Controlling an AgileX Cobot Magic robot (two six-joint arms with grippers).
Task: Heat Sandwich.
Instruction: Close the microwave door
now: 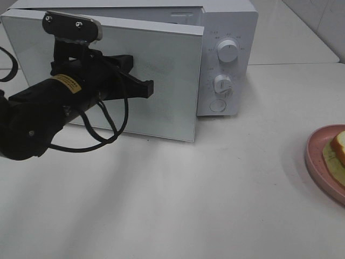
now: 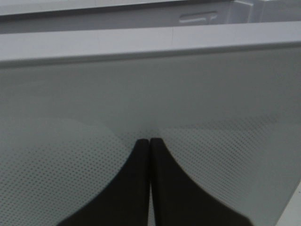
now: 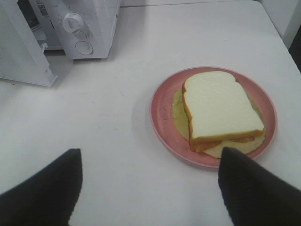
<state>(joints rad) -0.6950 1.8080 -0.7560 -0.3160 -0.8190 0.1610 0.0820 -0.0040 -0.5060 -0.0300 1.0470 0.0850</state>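
Here we keep the left tool, its tips pressed together and holding nothing, against the grey dotted door of the white box-shaped microwave oven; we judge it is pushing that door shut. The right tool hangs with its tips wide apart and empty, just ahead of it the sandwich of white bread with brown crust, lying on a round pink plate on the pale surface. Between plate and oven nothing stands; only the door itself could block the way in.
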